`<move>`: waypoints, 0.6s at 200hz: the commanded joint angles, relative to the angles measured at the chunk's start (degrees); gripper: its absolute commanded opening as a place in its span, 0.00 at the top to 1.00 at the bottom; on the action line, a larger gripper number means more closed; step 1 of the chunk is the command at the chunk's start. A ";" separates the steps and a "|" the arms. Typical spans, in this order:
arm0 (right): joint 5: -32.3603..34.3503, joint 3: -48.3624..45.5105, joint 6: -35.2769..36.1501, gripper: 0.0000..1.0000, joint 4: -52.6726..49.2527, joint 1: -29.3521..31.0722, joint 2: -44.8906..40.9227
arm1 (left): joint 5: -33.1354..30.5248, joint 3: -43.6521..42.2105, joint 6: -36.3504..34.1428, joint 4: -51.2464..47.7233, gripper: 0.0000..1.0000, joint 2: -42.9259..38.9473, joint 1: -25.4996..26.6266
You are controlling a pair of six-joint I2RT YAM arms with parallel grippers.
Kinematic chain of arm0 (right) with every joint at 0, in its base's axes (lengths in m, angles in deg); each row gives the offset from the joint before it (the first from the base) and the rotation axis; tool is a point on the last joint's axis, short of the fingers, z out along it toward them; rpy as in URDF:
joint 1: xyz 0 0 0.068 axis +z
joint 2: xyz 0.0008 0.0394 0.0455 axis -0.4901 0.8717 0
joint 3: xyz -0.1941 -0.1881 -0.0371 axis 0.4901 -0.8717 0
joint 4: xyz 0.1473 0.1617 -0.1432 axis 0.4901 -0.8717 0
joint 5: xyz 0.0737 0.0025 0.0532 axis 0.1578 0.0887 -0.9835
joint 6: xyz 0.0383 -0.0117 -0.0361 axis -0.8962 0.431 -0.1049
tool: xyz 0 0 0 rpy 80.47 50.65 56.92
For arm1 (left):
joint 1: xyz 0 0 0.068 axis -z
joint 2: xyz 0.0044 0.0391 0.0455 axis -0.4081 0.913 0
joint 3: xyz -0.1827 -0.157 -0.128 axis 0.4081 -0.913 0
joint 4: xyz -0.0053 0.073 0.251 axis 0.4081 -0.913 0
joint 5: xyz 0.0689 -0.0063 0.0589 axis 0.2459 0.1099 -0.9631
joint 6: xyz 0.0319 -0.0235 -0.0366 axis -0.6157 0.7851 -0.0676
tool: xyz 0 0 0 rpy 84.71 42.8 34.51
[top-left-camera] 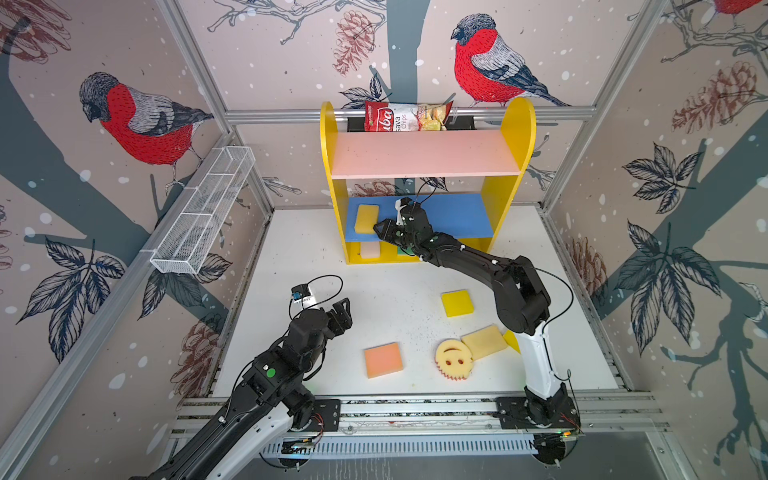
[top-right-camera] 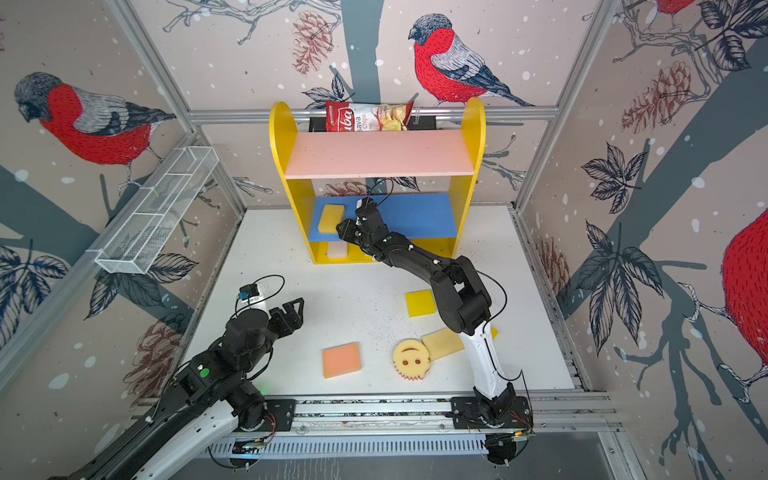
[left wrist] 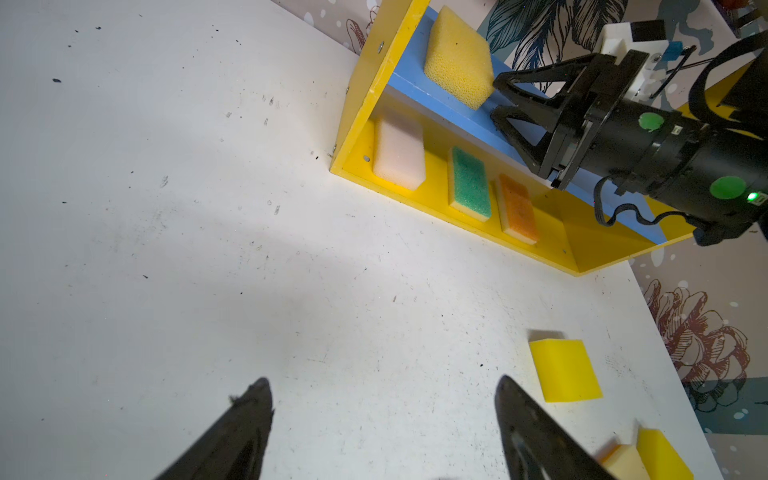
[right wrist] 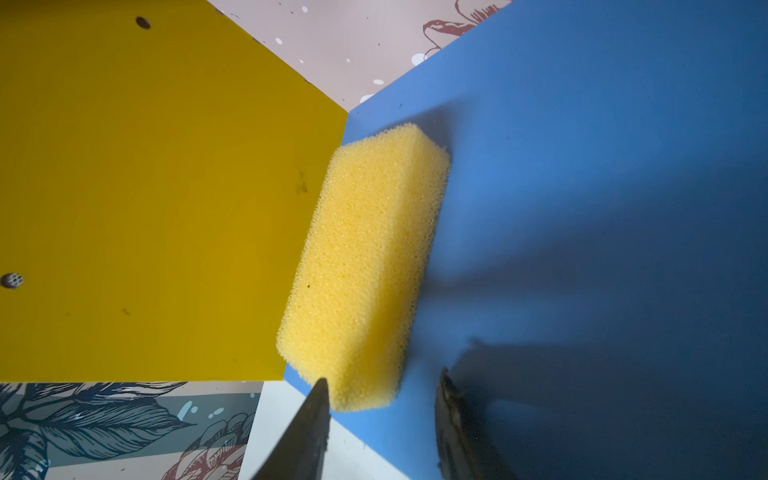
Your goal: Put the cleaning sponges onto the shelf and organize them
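On the blue middle board [top-left-camera: 457,216] of the shelf [top-left-camera: 424,153] lies a coarse yellow sponge [top-left-camera: 366,218] [right wrist: 365,266], against the left side panel. My right gripper [top-left-camera: 383,232] [right wrist: 382,378] stands open at its near end; only one fingertip reaches the foam. The shelf's base holds cream [left wrist: 399,153], green [left wrist: 469,183] and orange [left wrist: 517,208] sponges. On the table lie a yellow square sponge [top-left-camera: 457,302], a peach one [top-left-camera: 383,359], the smiley sponge [top-left-camera: 453,358] and a cream one [top-left-camera: 484,341]. My left gripper [top-left-camera: 343,309] [left wrist: 384,384] hovers open over bare table.
A red-and-white chips bag [top-left-camera: 407,116] hangs behind the shelf's top. A white wire-mesh rack [top-left-camera: 203,212] is fixed to the left wall. Another yellow sponge [top-left-camera: 512,340] shows partly behind the right arm. The pink upper board overhangs the right gripper.
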 commanded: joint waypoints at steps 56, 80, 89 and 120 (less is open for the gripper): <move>-0.50 2.53 0.45 0.78 -2.22 0.13 2.67 | -0.35 0.00 -0.41 2.12 0.17 1.04 -0.03; -0.65 2.34 0.57 0.80 -2.25 -0.24 2.58 | -0.69 -0.13 -0.59 2.25 0.17 1.18 0.00; -0.71 2.32 0.56 0.81 -2.32 -0.40 2.58 | -0.69 -0.01 -0.78 2.40 0.17 1.30 0.00; -1.45 2.34 1.05 0.82 -2.68 -0.75 2.63 | -0.47 0.00 -0.88 3.04 0.17 2.16 -0.03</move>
